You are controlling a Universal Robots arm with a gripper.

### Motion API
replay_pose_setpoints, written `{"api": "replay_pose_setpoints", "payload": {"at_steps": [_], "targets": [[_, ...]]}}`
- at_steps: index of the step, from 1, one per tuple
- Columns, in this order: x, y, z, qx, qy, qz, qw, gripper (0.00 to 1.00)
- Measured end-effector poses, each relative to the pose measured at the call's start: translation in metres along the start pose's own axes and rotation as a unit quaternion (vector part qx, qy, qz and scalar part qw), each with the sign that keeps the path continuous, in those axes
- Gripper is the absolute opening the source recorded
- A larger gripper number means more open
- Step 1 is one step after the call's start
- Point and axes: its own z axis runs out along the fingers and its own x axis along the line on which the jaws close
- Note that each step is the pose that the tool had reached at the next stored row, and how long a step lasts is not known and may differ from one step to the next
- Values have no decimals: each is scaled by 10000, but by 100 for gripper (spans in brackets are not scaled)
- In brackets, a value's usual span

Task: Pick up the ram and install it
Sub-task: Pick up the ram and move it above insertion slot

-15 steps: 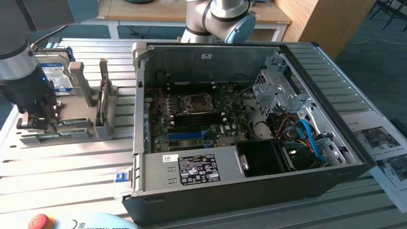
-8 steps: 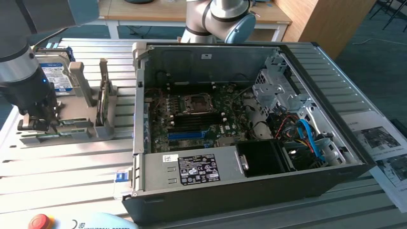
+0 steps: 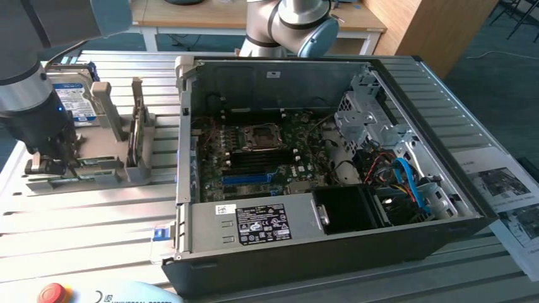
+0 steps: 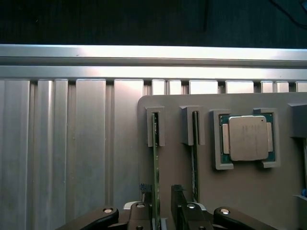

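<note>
Two ram sticks (image 4: 156, 158) edge-up in grey holder (image 4: 240, 191), ribbed alu table (image 4: 72, 143), wooden desk (image 3: 194, 17) behind. We log gripper (image 4: 160, 196) part open astride one, holding nothing; pendant (image 3: 126, 295) reads UNIVERSAL ROBOTS.

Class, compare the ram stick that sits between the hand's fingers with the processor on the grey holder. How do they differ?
The ram stands on edge in a slot; the processor lies flat in a recess. The ram is long and thin; the processor is square. The ram sits between the fingers of the open hand; the processor lies apart from it. Both rest on the grey holder.
</note>
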Motion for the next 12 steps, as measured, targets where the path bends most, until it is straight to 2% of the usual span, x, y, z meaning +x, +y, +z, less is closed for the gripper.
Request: {"api": "replay_pose_setpoints", "payload": {"at_steps": [5, 7, 8, 12], "targets": [[1, 0, 12, -1, 1, 0, 10000, 30], [1, 0, 12, -1, 1, 0, 10000, 28], [1, 0, 13, -1, 0, 0, 10000, 21], [0, -9, 13, 0, 0, 0, 10000, 21]]}}
